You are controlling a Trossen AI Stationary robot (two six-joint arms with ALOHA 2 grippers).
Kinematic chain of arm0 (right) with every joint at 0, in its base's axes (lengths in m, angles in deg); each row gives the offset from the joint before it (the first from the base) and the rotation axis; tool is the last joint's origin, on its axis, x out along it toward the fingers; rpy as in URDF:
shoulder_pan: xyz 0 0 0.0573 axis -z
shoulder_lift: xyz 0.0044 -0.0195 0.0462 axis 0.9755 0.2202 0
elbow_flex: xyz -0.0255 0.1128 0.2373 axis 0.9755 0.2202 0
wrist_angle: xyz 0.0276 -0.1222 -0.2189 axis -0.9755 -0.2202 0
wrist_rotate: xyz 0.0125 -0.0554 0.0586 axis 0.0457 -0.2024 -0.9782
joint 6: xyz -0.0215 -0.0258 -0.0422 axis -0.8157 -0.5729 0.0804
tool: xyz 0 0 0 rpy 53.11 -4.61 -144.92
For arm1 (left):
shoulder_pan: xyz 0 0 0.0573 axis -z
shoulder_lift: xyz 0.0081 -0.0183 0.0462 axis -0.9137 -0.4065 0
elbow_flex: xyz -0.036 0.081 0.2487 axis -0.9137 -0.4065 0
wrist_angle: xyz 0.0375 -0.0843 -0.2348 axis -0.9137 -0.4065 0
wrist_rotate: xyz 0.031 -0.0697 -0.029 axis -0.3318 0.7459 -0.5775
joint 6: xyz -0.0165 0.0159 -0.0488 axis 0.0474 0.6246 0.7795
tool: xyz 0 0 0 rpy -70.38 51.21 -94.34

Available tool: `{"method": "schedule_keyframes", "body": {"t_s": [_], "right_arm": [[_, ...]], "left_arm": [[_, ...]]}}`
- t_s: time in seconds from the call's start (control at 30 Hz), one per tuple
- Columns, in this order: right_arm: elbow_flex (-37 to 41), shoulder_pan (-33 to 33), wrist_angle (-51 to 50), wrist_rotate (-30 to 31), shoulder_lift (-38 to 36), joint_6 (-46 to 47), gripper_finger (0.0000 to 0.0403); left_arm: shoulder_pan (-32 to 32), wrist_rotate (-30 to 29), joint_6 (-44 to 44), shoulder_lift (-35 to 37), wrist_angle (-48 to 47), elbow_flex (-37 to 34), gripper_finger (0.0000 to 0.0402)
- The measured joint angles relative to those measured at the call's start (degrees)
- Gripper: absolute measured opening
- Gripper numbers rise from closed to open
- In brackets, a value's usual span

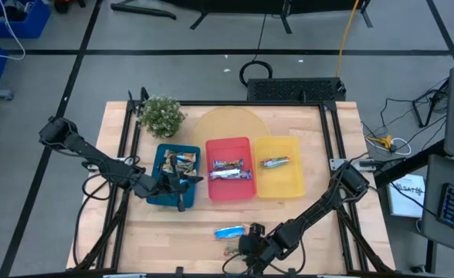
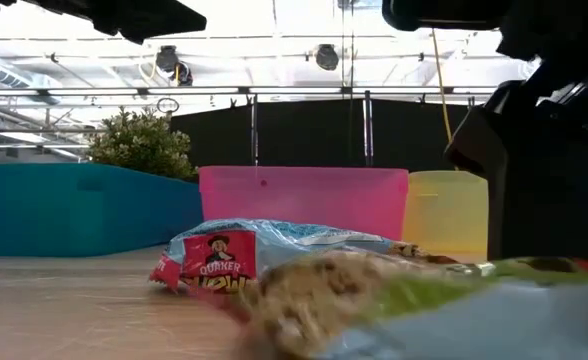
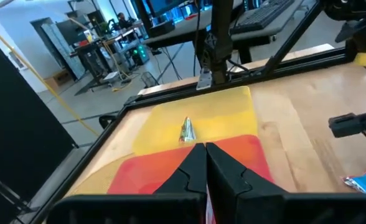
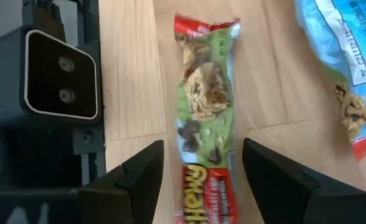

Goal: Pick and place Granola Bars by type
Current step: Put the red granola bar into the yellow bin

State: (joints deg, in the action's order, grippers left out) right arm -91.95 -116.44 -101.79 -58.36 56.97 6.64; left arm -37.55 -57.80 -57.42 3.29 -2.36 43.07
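A green and red granola bar [image 4: 205, 112] lies flat on the wooden table near its front edge, also visible as [image 1: 232, 252]. My right gripper [image 4: 198, 186] hangs over it, open, slanting down, one finger on each long side of the bar with a gap to each. Just beyond lies a blue bar [image 1: 231, 231], flat on the table, close in the low view [image 2: 229, 262]. My left gripper [image 3: 205, 163] is shut with nothing in it, over the blue tray's [image 1: 159, 193] right part. Bars lie in the blue tray [image 1: 177, 162], the red tray [image 1: 232, 174] and the yellow tray [image 1: 275, 162].
The red tray [image 1: 231, 193] and yellow tray [image 1: 285, 185] stand side by side right of the blue one, mid-table. A potted plant [image 1: 161, 116] and a round pale board [image 1: 227, 123] sit behind them. Bare wood lies front left and right of the trays.
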Motion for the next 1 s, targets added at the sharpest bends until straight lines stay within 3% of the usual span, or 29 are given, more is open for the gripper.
{"method": "schedule_keyframes", "body": {"t_s": [0.3, 0.47, 0.7, 1.0], "right_arm": [[0.01, -0.71, -12.36, 2.17, 0.16, -1.02, 0.0210], [0.15, -1.29, -15.21, 1.70, 0.32, -8.98, 0.0210], [0.20, -2.74, -14.81, 5.91, 0.38, -20.52, 0.0209], [0.25, -2.97, -11.89, 5.96, 0.34, -20.92, 0.0149]], "left_arm": [[0.00, 0.02, 1.48, 0.00, -0.13, 0.02, 0.0018], [0.00, 0.09, 1.61, 0.00, -0.96, 0.02, 0.0019], [0.00, 0.13, 2.23, 0.00, -2.45, 0.02, 0.0019], [0.00, 0.13, 2.81, 0.00, -2.49, 0.02, 0.0019]]}}
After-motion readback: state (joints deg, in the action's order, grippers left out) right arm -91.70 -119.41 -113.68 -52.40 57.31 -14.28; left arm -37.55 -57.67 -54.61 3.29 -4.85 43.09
